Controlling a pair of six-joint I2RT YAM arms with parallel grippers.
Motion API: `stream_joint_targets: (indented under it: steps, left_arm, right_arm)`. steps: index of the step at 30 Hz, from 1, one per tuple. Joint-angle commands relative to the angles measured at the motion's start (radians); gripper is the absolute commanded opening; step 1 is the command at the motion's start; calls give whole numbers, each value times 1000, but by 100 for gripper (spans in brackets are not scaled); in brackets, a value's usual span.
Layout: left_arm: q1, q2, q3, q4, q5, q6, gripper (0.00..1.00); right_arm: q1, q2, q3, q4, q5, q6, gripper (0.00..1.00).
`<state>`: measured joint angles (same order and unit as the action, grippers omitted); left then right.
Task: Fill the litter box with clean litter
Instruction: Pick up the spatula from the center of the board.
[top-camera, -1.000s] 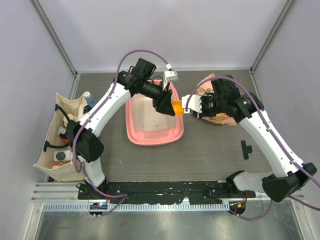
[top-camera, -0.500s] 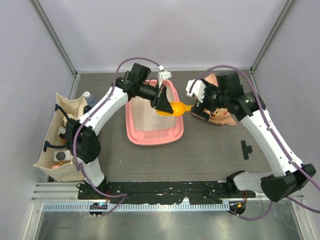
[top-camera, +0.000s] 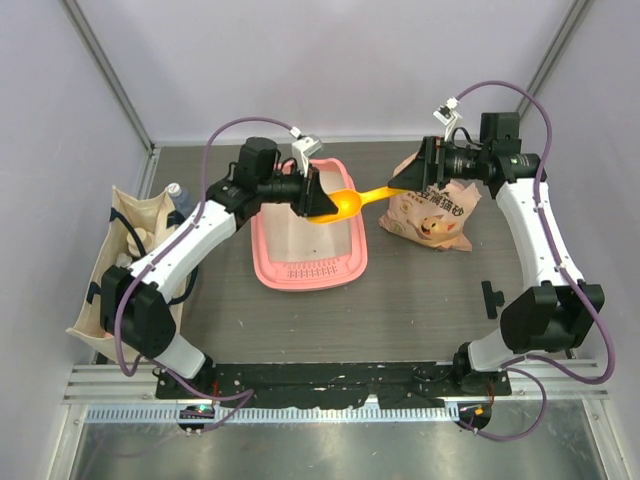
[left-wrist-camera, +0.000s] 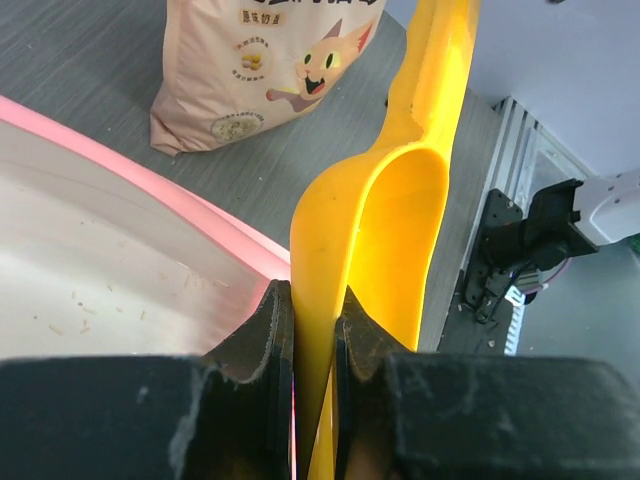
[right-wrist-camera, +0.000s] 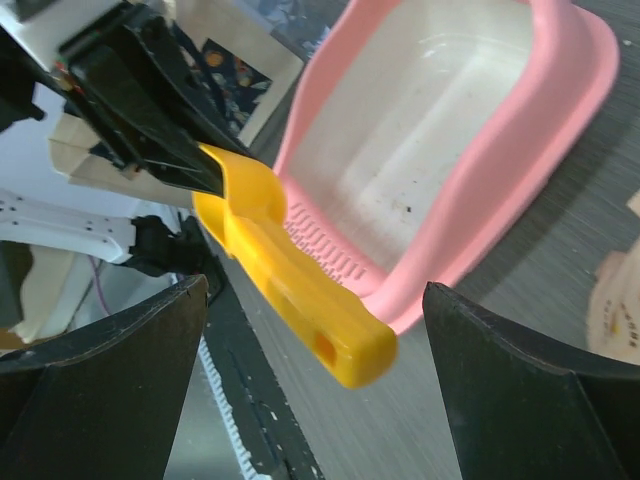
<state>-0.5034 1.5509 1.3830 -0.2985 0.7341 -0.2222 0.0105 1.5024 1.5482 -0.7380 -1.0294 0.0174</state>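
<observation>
Pink plastic litter box (top-camera: 295, 240) was overhung by a yellow-orange plastic scoop (top-camera: 346, 203) whose thin wall, clamped in the left pincer (top-camera: 322, 204), could be twisted loose, the right pincer (top-camera: 418, 178) spread apart.

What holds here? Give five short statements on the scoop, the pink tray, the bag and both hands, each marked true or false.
1. The left hand is shut on the bowl wall of the yellow-orange plastic scoop. True.
2. The right hand clamps the scoop's handle. False: its fingers stand wide open on either side of the handle.
3. The large pink plastic litter box is heaped with litter. False: its whitish floor is almost bare.
4. The peach plastic bag with a cartoon cat stands on the table beside the litter box. True.
5. The scoop's bowl is full. False: it is empty.
</observation>
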Motion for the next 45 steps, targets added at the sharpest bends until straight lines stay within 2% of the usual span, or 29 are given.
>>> stream_joint_targets:
  steps: [1,5,7,8,9,10,11,13,16,18,19,20,21,22,23,24,26,28,30,34,38,42,44,45]
  left_arm:
    - [-14,-6,31,21,-12,89,0]
    - [-21,15,85,-33,5,133,0]
    - [-12,14,80,14,-27,34,0]
    - [0,9,45,71,17,-42,0]
    - [20,9,24,137,37,-230,0]
    - [20,9,-1,224,40,-291,0]
    - [22,9,-5,248,39,-328,0]
    - [14,17,-6,292,44,-374,0]
    - [11,38,22,271,56,-327,0]
    - [9,66,65,208,108,-240,0]
    - [9,78,136,71,117,-65,0]
    - [9,89,172,-11,116,22,0]
    - [11,97,201,-80,110,123,0]
    - [12,97,236,-185,88,280,0]
    - [11,95,244,-226,74,361,0]
    - [11,91,249,-285,65,420,0]
    - [11,68,246,-321,30,545,0]
    - [11,48,238,-347,22,595,0]
    - [5,32,229,-355,19,630,0]
    - [-32,-9,191,-372,-1,710,0]
    - [-50,-54,131,-289,-25,687,0]
    - [-60,-63,119,-286,-47,705,0]
    - [-58,-61,114,-286,-62,704,0]
    - [-58,-71,105,-248,-77,687,0]
  right_arm:
    - [2,-41,51,68,-106,66,93]
    - [3,-10,85,-32,-106,-46,89]
    - [3,-53,49,-12,-89,-79,89]
    - [2,-79,20,27,-74,-51,88]
    - [2,-147,-23,202,-46,20,88]
    - [2,-184,-125,312,39,150,90]
    - [2,-214,-173,498,70,208,92]
    - [2,-257,-240,590,135,271,94]
    - [2,-216,-214,591,125,299,92]
    - [3,-186,-118,469,33,152,90]
    - [3,-154,-76,403,5,85,89]
    - [2,-137,-30,232,-42,11,89]
    - [3,-114,63,122,-49,-204,89]
    - [3,-94,110,6,-40,-308,89]
    - [11,-44,151,-225,-25,-436,89]
    - [17,-22,220,-332,30,-655,88]
    - [32,40,268,-577,98,-860,86]
    - [60,68,306,-673,201,-1030,83]
    - [74,84,312,-719,235,-1079,82]
    - [98,78,302,-670,250,-1087,83]
    - [154,123,338,-766,241,-1151,83]
    - [187,117,305,-765,226,-1136,81]
    - [151,105,305,-674,194,-1044,77]
    - [116,99,300,-626,149,-925,77]
